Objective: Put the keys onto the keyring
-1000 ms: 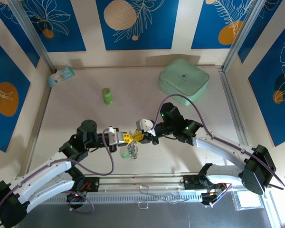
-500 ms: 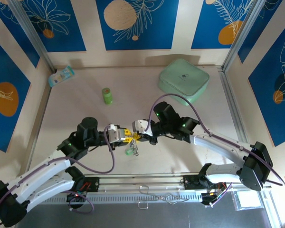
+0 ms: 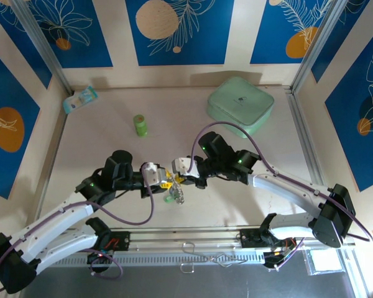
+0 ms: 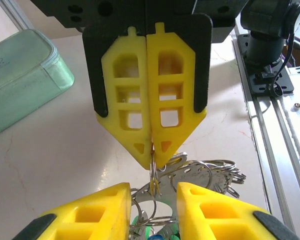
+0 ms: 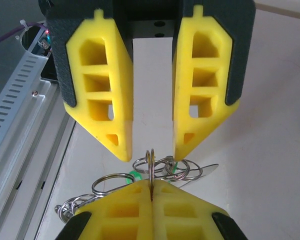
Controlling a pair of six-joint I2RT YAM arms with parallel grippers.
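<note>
Pinching the keyring at mid-frame, the right end effector is pressed together on it. The left end effector is spread either side; the keys cluster just below.

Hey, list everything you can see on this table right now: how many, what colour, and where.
case: one, mint green, far right
bottle: one, green, far centre-left
packet: one, pale blue, far left corner
keyring: silver rings, count unclear, between the grippers
keys: bunch, count unclear, green head showing, under the rings
table: one, cream
left gripper: yellow fingers, open around the ring
right gripper: yellow fingers, shut on keyring
</note>
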